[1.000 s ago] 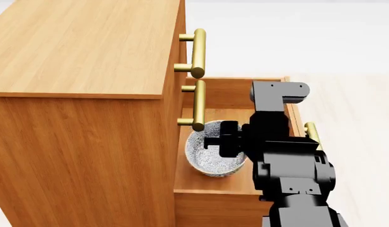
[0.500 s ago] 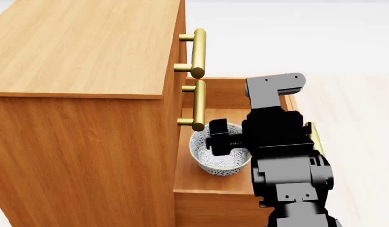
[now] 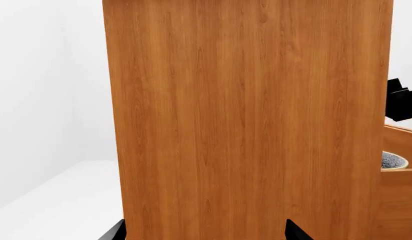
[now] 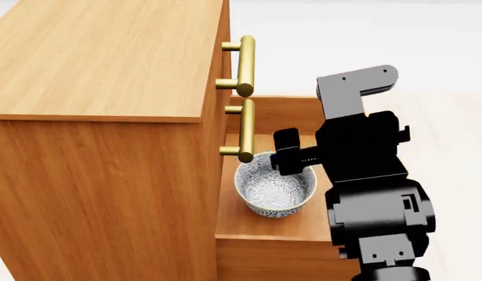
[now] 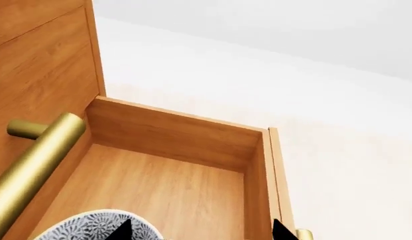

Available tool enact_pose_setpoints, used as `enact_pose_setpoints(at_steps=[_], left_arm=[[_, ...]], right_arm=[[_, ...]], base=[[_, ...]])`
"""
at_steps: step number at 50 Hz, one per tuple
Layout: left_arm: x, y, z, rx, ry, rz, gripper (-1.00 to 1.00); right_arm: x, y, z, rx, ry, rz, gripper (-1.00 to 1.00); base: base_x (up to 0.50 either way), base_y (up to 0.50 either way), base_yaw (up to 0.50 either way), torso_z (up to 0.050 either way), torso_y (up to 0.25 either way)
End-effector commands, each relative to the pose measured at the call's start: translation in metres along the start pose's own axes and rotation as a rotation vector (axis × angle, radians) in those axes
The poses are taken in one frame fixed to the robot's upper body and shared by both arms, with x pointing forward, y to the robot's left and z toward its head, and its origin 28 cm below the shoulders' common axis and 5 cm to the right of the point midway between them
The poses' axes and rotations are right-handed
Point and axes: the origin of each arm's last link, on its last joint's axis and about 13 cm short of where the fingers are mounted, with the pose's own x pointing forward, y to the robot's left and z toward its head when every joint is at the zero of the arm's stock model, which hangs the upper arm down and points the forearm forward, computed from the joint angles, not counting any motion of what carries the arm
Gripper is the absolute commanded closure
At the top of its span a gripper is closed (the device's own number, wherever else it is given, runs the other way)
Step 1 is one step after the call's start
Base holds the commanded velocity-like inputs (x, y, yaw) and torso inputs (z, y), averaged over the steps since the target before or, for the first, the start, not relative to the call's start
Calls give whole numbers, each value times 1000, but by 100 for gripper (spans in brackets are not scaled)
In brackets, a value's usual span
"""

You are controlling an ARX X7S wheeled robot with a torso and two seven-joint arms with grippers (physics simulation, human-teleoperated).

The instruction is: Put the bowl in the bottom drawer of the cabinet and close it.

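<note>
The patterned bowl (image 4: 274, 187) stands upright on the floor of the pulled-out bottom drawer (image 4: 260, 227), close under the cabinet (image 4: 108, 58) front. My right gripper (image 4: 292, 157) hangs open just above the bowl's far rim, holding nothing. In the right wrist view its open gripper (image 5: 200, 233) spans the drawer floor (image 5: 172, 185), and the bowl's rim (image 5: 85, 227) shows by one fingertip. My left gripper (image 3: 206, 234) is open and faces the cabinet's side panel (image 3: 246, 120). The bowl (image 3: 393, 161) peeks past that panel's edge.
Two brass bar handles (image 4: 245, 58) (image 4: 245, 130) of the upper drawers jut out right above the bowl. One handle (image 5: 35, 160) runs close beside the right gripper. The drawer's back wall (image 5: 172, 132) and side wall (image 5: 256, 185) box in the floor. Pale floor surrounds the cabinet.
The right gripper has let go of the bowl and lifted up and away from it. The bowl, tilted a second ago, now stands level in the drawer.
</note>
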Motion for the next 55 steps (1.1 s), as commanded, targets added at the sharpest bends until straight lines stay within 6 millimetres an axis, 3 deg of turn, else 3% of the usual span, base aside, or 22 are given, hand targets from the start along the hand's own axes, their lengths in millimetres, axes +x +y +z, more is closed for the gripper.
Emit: enact_pose_setpoints(at_steps=[1, 18, 38, 55], left_arm=[[0, 0, 1, -2, 0, 0, -100], [1, 0, 0, -1, -6, -2, -100], [0, -1, 0, 6, -6, -8, -100], [0, -1, -1, 8, -6, -7, -100]], right_arm=[[-16, -14, 14, -10, -78, -71, -100], [-42, -39, 16, 11, -135, -189, -100], [-76, -67, 6, 80, -191, -296, -100], [-86, -78, -11, 126, -190, -341, -100]], base=[[0, 0, 0, 0, 0], [0, 0, 0, 0, 0], [0, 0, 0, 0, 0], [0, 0, 0, 0, 0]])
